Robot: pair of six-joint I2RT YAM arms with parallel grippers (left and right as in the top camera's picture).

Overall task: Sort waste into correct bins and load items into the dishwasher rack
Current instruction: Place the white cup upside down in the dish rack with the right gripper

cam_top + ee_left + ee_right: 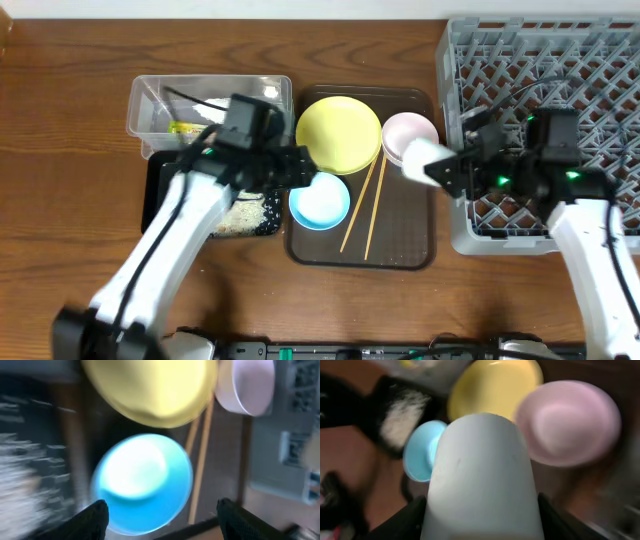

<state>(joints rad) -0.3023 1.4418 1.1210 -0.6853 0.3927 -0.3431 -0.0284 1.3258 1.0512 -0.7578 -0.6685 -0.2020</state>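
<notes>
A wooden counter seen from above, with two robot arms at work. The right gripper (440,166) is clamped on a small white cup (420,158), held on its side in the air. It hangs over the right edge of a brown tray (400,250) at the middle of the counter, just short of the grey rack (540,60) that fills the far right corner.

The left gripper (300,168) hangs over a blue bowl (320,200) at the near left of the brown tray, fingers spread wide to either side and touching nothing.

Also on the tray are a yellow plate (338,132) and a pale pinkish bowl (408,135) toward the far edge, and two chopsticks (365,210) lying beside the blue bowl. Toward the left edge sits a black tray (155,195) holding white rice (245,212). Behind it is a clear tub (150,100) with a wrapper (185,128) inside.

The step in hand looks like racking the cup. To do it well, the right arm should probably lift the cup clear of the rack's raised wall, turn it mouth down, and lower it to the grid floor before letting go. The left gripper would do best to take the bowl by its rim, staying clear of the chopsticks and the plate.
</notes>
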